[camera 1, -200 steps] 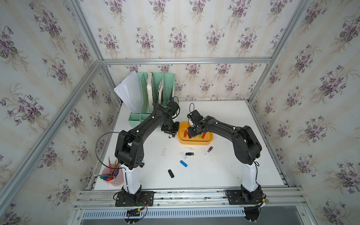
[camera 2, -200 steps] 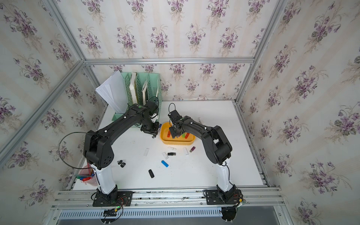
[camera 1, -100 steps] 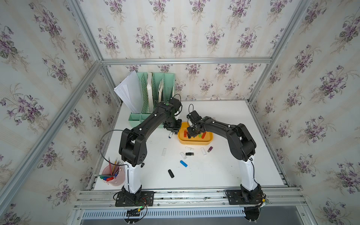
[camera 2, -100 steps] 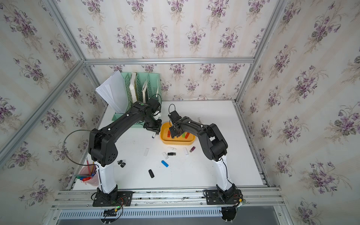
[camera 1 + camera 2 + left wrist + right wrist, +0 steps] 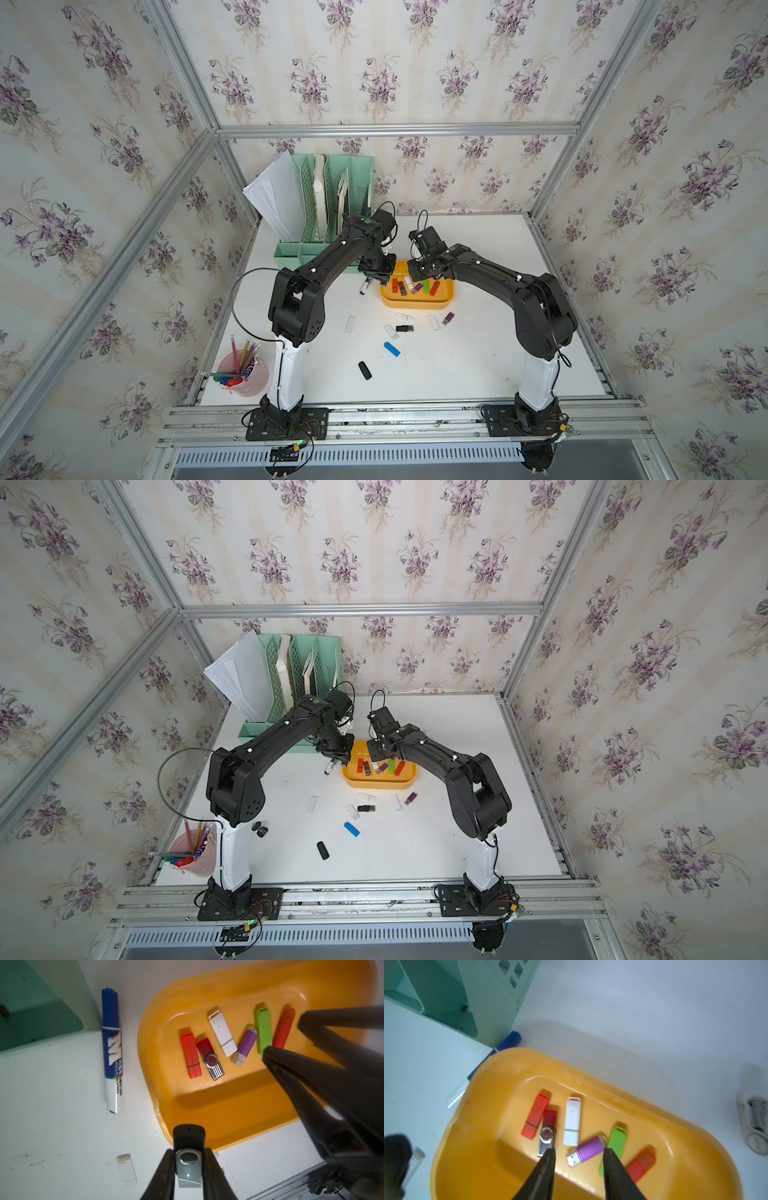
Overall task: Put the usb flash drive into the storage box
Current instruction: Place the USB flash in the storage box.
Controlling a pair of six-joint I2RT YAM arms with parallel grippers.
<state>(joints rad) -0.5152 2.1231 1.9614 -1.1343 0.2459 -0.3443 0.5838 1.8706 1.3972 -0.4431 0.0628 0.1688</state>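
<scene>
Leaving the loose drives [image 5: 391,349] on the near table [image 5: 478,365], better carry the black-and-silver flash drive [image 5: 188,1140] further right: the left pincer [image 5: 188,1153] pinches it at the storage box's [image 5: 228,1118] left rim, so release only above bare floor, clear of the six drives [image 5: 572,1122] inside. The right pincer [image 5: 579,1150] hangs spread and empty over them. Only the left wrist view shows that pinch; top views hide it under the arm [image 5: 332,257], yet alone show the papers [image 5: 274,199] in the far-left file rack [image 5: 332,191].

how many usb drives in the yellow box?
6, side by side in the storage box: orange, dark red swivel, white, purple, green, red. None look hidden. Left gripper holds a seventh, the black drive.
</scene>
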